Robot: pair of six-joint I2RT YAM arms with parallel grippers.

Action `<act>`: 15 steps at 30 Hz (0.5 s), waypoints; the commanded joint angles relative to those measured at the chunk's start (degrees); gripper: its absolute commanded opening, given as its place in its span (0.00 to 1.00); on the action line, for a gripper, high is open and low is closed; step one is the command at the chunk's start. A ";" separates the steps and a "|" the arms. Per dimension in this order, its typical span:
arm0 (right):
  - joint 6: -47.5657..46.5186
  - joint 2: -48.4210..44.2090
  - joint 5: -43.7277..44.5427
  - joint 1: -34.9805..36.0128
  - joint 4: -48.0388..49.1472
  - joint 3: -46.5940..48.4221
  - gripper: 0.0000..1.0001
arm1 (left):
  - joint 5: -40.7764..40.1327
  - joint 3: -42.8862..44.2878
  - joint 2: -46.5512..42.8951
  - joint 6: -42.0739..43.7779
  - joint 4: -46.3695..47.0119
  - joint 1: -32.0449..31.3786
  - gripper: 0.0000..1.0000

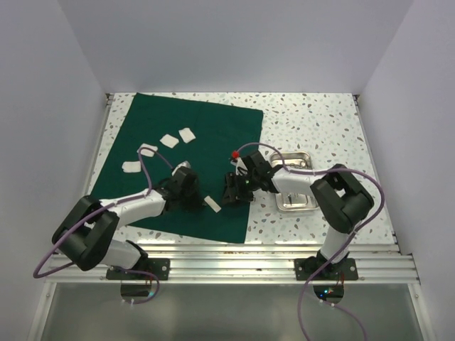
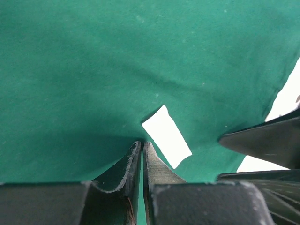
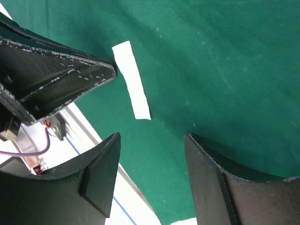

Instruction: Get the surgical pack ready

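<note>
The dark green cloth (image 1: pixel 192 135) lies spread flat on the table, with several white gauze squares on it. One gauze piece (image 1: pixel 212 204) lies near the cloth's front edge, between my two grippers. My left gripper (image 1: pixel 197 204) is just left of it; in the left wrist view its tips (image 2: pixel 142 143) stand almost together with only a thin slit, touching the cloth, and the gauze (image 2: pixel 166 136) lies loose beside them. My right gripper (image 3: pixel 152 138) hangs open over bare cloth, the gauze (image 3: pixel 132 79) ahead of it. The steel tray (image 1: pixel 293 153) sits off the cloth to the right.
Other gauze squares (image 1: pixel 186 135) (image 1: pixel 169 141) (image 1: pixel 131 167) lie on the cloth's left half. A small red item (image 1: pixel 234 153) shows by the right arm. The aluminium rail (image 1: pixel 270 249) runs along the table's front edge, close to the cloth's edge.
</note>
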 commanded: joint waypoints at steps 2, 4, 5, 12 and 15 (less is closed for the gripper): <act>3.17 1.62 -3.04 1.20 5.60 -0.21 0.59 | 0.47 -0.72 1.75 0.69 2.96 -0.17 0.09; 3.79 2.41 -3.22 1.38 7.00 -0.12 0.59 | 0.47 -0.98 2.01 0.69 3.13 -0.17 0.08; 3.96 2.68 -3.40 1.56 7.53 -0.12 0.58 | 0.47 -0.89 2.10 0.61 3.22 -0.26 0.08; 6.25 5.23 -4.89 2.44 10.44 -0.29 0.57 | 0.47 -1.68 2.19 0.52 3.57 -0.17 0.06; 7.13 6.46 -5.24 2.96 11.58 -0.38 0.56 | 1.70 -2.12 2.19 0.34 3.92 -0.17 0.05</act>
